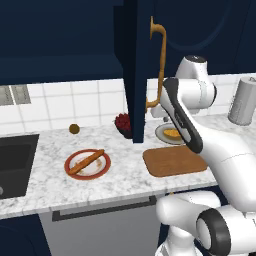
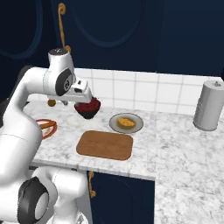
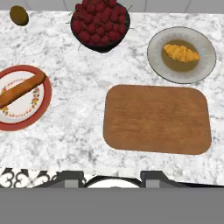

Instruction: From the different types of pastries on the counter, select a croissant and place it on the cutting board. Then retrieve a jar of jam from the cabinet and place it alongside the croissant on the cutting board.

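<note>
Nearest, at the bottom of the hand view, gripper (image 3: pixel 112 178) with tips spread apart, pinching nothing, hanging high over the counter (image 3: pixel 78 127). Just beyond, board (image 3: pixel 157 119) lying flat and bare, near the counter's front edge. To one side, well apart from the board, red-rimmed plate (image 3: pixel 22 98) carrying the long brown stick pastry (image 3: pixel 21 91). Farther back, grey plate (image 3: pixel 182 54) just behind the board's far corner, with croissant (image 3: pixel 181 53) resting in its middle, not yet moved. Beside that, dark bowl of berries (image 3: pixel 100 24) and, off toward the wall, a small olive-brown ball (image 3: pixel 19 15). Farthest and above, cabinet (image 1: pixel 135 70) with door swung out edge-on and brass handle (image 1: pixel 160 62) facing the arm; jar hidden, inside not visible. Judged: croissant light, soft and flaky, easily crushed, lumpy rather than slippery. Best taken across the thick middle of the crescent, jaws spanning the narrow width, coming straight down with a gentle squeeze, clear of the thin tapered ends and the plate rim.
</note>
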You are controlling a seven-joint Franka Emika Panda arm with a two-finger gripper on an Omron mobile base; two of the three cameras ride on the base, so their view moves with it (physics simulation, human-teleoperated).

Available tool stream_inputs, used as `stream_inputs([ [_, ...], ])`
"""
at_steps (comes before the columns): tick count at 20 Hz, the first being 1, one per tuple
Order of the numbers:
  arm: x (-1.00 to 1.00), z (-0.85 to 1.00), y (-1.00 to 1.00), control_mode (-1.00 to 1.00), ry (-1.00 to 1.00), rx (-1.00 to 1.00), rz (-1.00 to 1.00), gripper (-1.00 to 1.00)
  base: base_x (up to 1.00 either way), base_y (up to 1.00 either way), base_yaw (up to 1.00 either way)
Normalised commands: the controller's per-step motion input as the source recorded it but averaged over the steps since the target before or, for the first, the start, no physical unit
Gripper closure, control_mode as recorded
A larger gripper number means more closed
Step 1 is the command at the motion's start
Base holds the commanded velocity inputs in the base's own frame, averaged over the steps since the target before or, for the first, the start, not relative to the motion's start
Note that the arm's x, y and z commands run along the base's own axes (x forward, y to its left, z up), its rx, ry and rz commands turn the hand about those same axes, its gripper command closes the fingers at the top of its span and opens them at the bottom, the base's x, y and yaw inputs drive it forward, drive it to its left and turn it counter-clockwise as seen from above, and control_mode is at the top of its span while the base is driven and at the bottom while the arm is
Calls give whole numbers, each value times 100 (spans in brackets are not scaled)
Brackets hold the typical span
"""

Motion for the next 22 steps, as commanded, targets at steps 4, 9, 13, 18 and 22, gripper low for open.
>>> stream_inputs([
  [4,14,0,-9,-100,-1,0,4,-100,0,0,0],
  [9,25,-8,-73,-100,0,0,24,-100,0,0,0],
  [13,23,-20,-100,-100,0,0,39,-100,0,0,0],
  [18,39,-45,-44,-100,-2,-4,28,-100,0,0,0],
  [22,59,-46,0,-100,3,-6,5,-100,0,0,0],
])
